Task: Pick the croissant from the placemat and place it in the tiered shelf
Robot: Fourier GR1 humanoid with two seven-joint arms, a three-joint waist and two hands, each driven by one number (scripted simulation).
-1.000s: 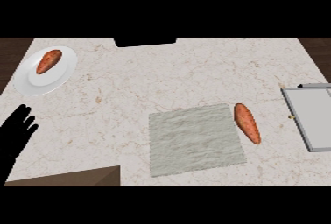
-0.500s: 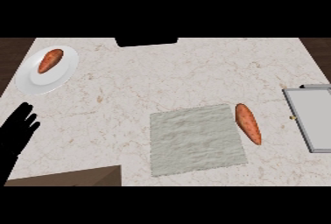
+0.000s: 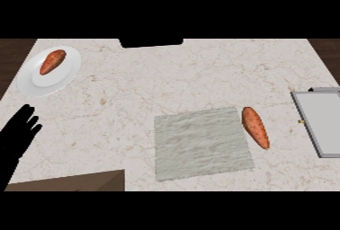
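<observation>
Head view: my left hand (image 3: 19, 134) rested open, holding nothing, at the near left edge. The croissant (image 3: 255, 127), an elongated orange-brown piece, lay along the placemat's (image 3: 200, 143) right edge on the pale marbled counter (image 3: 172, 76); the grey tiered shelf (image 3: 321, 121) stood right.

A pale veined marble counter (image 3: 179, 76) fills the view, with dark wood flooring (image 3: 12, 51) at its upper corners.
</observation>
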